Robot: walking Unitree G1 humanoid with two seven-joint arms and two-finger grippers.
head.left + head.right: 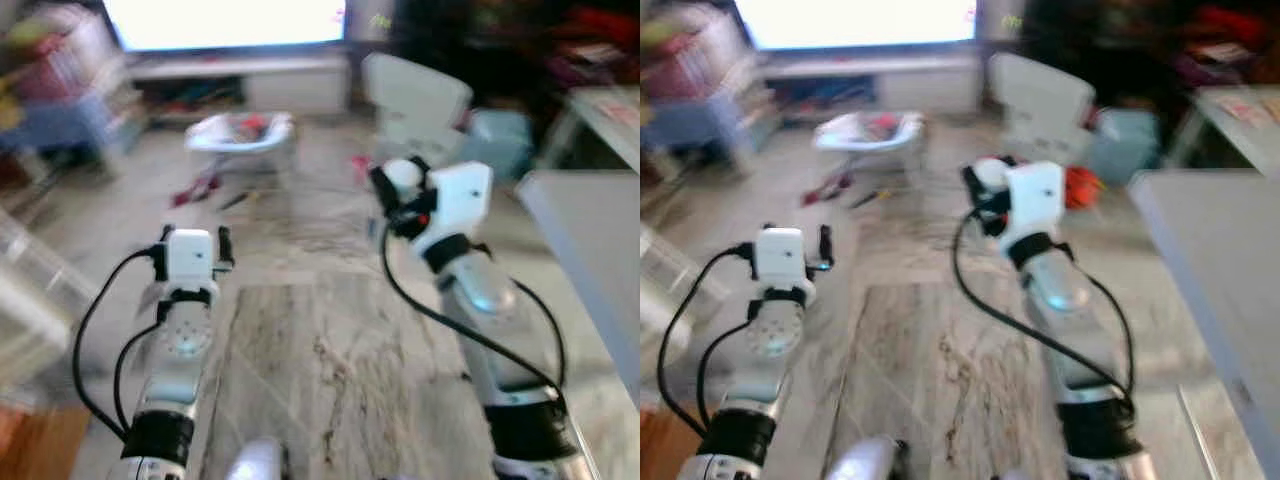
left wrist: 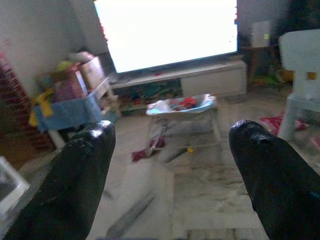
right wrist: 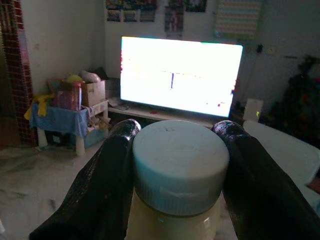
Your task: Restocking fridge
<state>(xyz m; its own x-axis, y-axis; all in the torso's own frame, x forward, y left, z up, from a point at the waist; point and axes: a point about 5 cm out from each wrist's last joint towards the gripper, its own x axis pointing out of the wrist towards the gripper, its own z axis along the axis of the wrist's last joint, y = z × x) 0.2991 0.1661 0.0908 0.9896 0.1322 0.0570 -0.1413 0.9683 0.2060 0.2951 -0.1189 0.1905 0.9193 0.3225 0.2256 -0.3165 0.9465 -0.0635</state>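
Fingers of the right gripper (image 3: 175, 170) are sitting clamped either side of a white-capped bottle (image 3: 177, 175), its pale body hanging down across them, cap pointing up; the left gripper (image 2: 172, 175) is riding beside it with fingers wide apart around nothing. Beyond both, marble floor (image 1: 330, 350) is stretching to a bright television (image 3: 180, 75); no fridge is appearing ahead, so the right arm is probably just carrying.

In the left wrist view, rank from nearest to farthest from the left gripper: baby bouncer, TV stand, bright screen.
From the left gripper, open and empty:
1. Baby bouncer, on the floor straight ahead.
2. TV stand, low unit behind it.
3. Bright screen, on the stand, barely farther back.
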